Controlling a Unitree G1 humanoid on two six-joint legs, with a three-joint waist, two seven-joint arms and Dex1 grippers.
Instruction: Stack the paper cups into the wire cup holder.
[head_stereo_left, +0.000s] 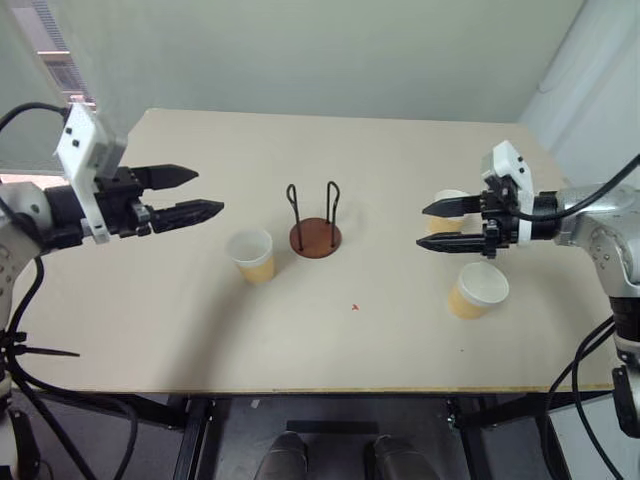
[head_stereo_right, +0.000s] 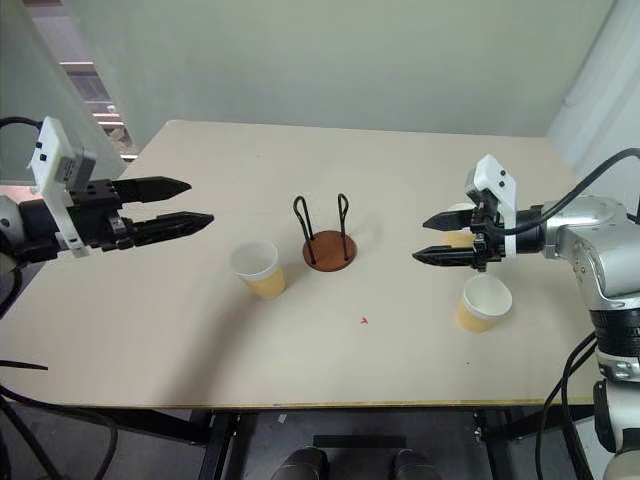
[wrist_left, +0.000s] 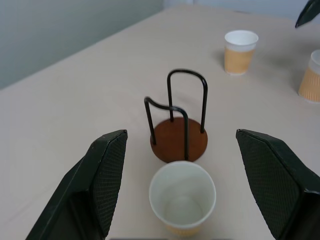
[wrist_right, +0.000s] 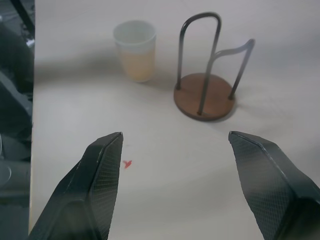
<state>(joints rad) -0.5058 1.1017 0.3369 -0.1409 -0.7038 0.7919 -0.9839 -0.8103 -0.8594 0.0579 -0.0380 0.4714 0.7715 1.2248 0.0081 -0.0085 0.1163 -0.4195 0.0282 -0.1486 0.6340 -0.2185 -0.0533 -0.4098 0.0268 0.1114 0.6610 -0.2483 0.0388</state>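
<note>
The wire cup holder (head_stereo_left: 315, 234) stands empty at the table's middle, a reddish-brown disc with two black wire loops. One tan paper cup (head_stereo_left: 251, 255) stands upright just left of it. A second cup (head_stereo_left: 477, 290) stands at the right, nearer the front edge. A third cup (head_stereo_left: 449, 212) stands behind my right gripper and is partly hidden by it. My left gripper (head_stereo_left: 208, 193) hovers open above the table's left part, pointing toward the holder, empty. My right gripper (head_stereo_left: 428, 225) hovers open at the right, pointing left, empty.
A small red mark (head_stereo_left: 355, 307) lies on the beige table (head_stereo_left: 200, 330) in front of the holder. Bare tabletop stretches behind the holder and along the front edge. A pale wall stands beyond the far edge.
</note>
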